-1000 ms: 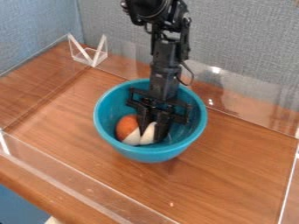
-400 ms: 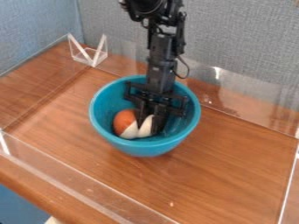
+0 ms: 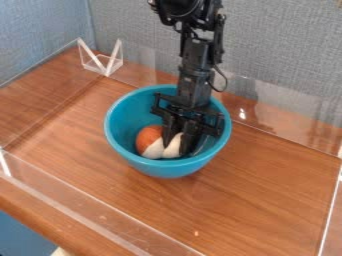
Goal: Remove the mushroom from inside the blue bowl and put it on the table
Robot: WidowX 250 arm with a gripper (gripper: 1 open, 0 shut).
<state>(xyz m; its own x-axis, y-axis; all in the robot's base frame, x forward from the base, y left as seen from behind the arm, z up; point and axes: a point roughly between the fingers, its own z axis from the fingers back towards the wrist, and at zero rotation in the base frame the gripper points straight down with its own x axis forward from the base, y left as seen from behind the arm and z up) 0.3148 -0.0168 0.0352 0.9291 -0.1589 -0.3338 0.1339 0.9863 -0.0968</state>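
The black two-fingered gripper reaches steeply down into the bowl from the slim black jointed arm that rises above it toward the top of the view. Its jaws are drawn in narrow, closed on the thick cream-white stem of the small toy mushroom, which shows between and just in front of the dark fingertips. The mushroom lies tilted, its orange-brown cap turned toward the left side of the bowl and its pale stem toward the gripper; whether it is lifted clear of the bowl's floor or resting on it cannot be told from this view. All of this sits inside the round, deep, glossy turquoise-blue plastic bowl, whose rim surrounds both the mushroom and the lower part of the gripper. The bowl stands near the middle of the reddish-brown polished wood-grain table, well apart from its edges. Low clear acrylic walls border the tabletop, one running along the near edge and another along the far right side behind the arm. At the far left, a small clear acrylic stand with angled panels sits on the wood. Behind the table rises a grey-blue textured fabric wall.
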